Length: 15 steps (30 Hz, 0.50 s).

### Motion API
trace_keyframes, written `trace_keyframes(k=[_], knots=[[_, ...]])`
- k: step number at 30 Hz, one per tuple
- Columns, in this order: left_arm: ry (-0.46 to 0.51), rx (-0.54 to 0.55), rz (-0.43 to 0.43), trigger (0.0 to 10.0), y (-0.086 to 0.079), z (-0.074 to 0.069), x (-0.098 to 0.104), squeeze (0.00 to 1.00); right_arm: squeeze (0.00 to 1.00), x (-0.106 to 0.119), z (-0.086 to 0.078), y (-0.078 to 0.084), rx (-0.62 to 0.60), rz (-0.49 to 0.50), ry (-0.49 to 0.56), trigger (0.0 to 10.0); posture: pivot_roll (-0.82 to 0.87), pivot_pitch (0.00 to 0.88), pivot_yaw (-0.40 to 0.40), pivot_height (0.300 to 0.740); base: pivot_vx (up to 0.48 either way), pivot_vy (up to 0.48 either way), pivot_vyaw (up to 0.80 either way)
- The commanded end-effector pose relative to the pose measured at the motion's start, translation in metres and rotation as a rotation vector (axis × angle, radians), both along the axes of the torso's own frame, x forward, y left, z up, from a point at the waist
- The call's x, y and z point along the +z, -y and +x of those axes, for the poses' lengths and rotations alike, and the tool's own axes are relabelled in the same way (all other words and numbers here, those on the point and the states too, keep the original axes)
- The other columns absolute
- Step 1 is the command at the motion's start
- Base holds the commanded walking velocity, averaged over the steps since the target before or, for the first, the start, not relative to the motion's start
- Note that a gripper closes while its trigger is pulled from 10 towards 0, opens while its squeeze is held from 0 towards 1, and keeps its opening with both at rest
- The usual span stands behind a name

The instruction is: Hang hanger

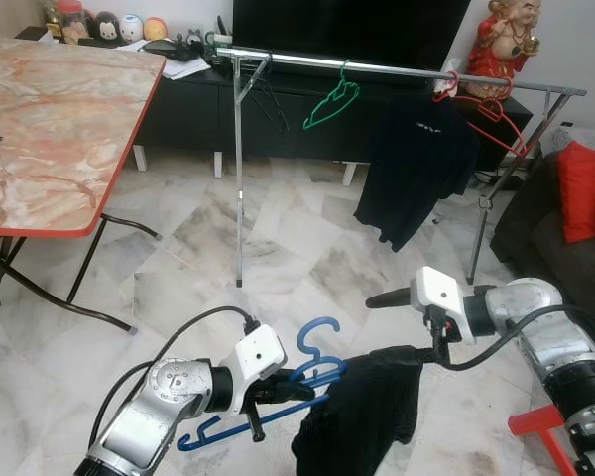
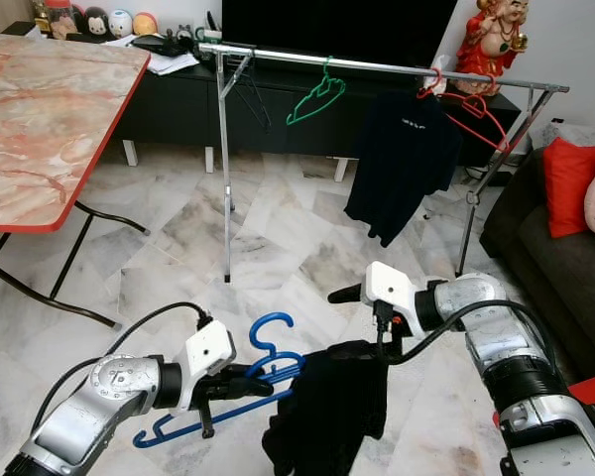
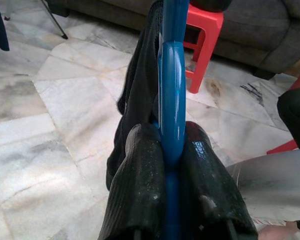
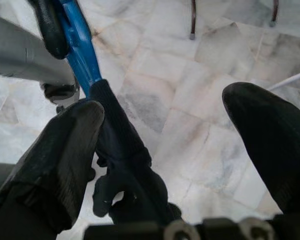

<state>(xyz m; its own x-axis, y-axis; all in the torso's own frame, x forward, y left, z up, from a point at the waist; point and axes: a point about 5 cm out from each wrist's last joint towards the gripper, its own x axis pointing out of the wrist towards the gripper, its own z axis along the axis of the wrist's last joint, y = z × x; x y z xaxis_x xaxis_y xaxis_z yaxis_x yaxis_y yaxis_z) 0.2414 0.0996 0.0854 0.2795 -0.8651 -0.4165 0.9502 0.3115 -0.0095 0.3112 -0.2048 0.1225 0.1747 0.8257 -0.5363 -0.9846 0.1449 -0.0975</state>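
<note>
head views: left gripper (image 1: 278,392) clamped on blue hanger (image 1: 315,342), black garment (image 1: 362,416) draped on hanger just beside right gripper (image 1: 402,325). left wrist: fingers (image 3: 140,175) pinch blue bar w/ cloth past them. right wrist: fingers (image 4: 55,155) spread apart, one touching garment, hanger just beyond.

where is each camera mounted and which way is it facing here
Left eye view: on the head, looking forward and down at the rack and marble floor; both arms show, left gripper and right gripper.
Right eye view: same head, same scene, slightly offset.
Left wrist view: on the left wrist, looking along jaws shut on the blue hanger, with the black garment draped over it.
Right wrist view: on the right wrist, jaws open around the garment.
Both wrist views share the hanger and garment.
</note>
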Motion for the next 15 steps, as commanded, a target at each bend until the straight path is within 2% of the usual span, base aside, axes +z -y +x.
trace_keyframes(k=[1,15], knots=[[0.017,-0.052,-0.044,10.0,0.01,0.0,0.011,0.0,0.0,0.0,-0.003,0.004,0.046,-0.028,-0.019,10.0,-0.01,0.0,-0.174,0.74,0.0,0.0,0.0],[0.018,-0.103,-0.044,10.0,0.019,0.002,0.015,0.0,0.0,-0.012,-0.009,-0.011,0.15,-0.014,-0.08,10.0,0.01,0.0,-0.177,0.74,0.0,0.0,0.0]])
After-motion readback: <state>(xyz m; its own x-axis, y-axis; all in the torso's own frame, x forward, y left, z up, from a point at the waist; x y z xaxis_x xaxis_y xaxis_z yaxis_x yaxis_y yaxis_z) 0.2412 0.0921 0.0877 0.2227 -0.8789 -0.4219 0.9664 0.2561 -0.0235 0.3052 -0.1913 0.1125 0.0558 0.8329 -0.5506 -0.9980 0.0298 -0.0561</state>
